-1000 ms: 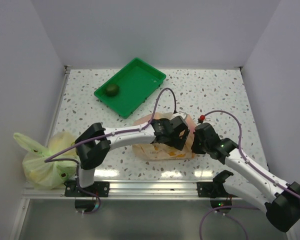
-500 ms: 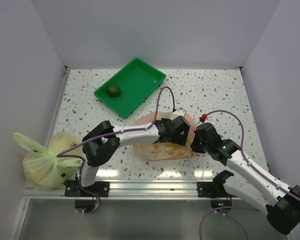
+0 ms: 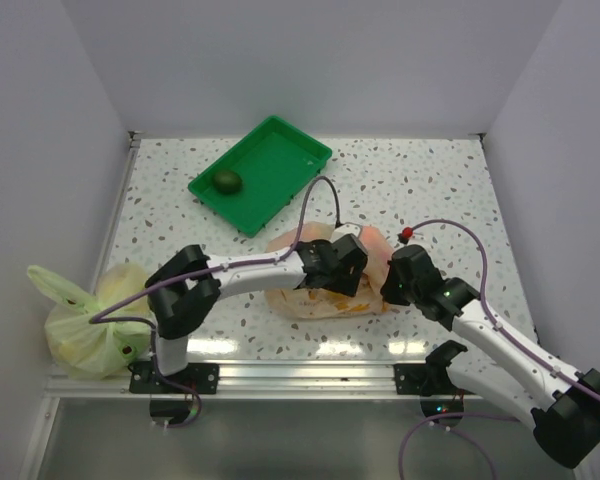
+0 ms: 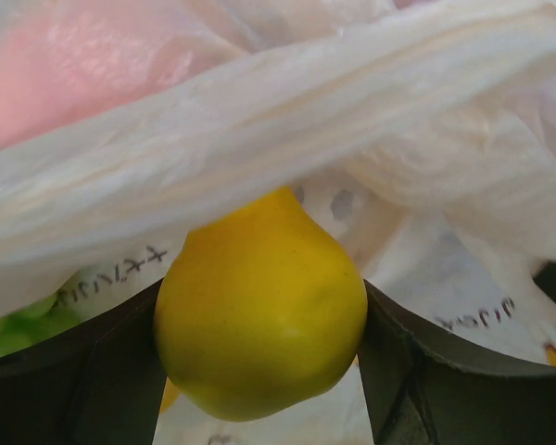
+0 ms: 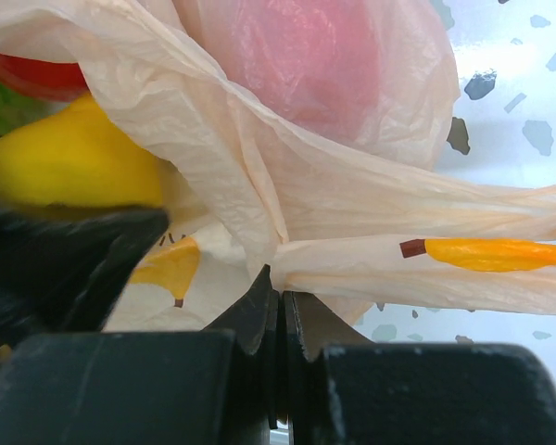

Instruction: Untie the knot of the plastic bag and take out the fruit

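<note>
Now, desk: plastic bag slumped near centre
Bag handling: looks thin, limp, slippery; best pinched on a bunched fold at its 3 o'clock edge
Right pincer: in from 4 o'clock, clamped on that film
Left pincer: in from 9 o'clock, squeezing yellow fruit, likely light, rigid

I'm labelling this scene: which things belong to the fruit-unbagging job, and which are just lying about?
Job: orange bag, yellow fruit, green fruit, tray.
Lying about: yellow-green bag.
</note>
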Robot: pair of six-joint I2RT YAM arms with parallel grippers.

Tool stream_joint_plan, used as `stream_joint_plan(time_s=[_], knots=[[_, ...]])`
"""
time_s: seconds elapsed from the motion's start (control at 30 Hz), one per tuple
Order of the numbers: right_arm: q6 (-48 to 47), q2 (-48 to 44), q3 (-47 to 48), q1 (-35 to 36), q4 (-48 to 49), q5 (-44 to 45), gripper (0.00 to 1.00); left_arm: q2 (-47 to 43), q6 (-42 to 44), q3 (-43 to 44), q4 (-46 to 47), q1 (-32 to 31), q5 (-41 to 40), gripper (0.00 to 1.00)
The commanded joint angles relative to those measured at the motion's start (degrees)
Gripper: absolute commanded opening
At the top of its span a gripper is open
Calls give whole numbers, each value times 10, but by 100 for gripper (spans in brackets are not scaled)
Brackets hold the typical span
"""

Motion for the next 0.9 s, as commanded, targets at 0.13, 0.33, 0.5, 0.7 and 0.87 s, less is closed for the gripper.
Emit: stream_joint_plan(time_s=[0.13, 0.33, 0.5, 0.7, 0.87], knots=[[-21, -2, 23, 0, -14, 44, 0, -164, 34, 33, -98, 7, 29, 34], [-33, 13, 37, 0, -17, 47, 0, -222, 76, 76, -96, 114, 36, 30], [-42, 15, 48, 0, -20, 36, 0, -204, 111, 72, -68, 285, 60, 29], [-48, 10, 50, 0, -14, 17, 0, -85, 122, 108, -44, 420, 88, 35], [-52, 19, 53, 1, -7, 5, 0, 35, 134, 173, -46, 460, 85, 63]])
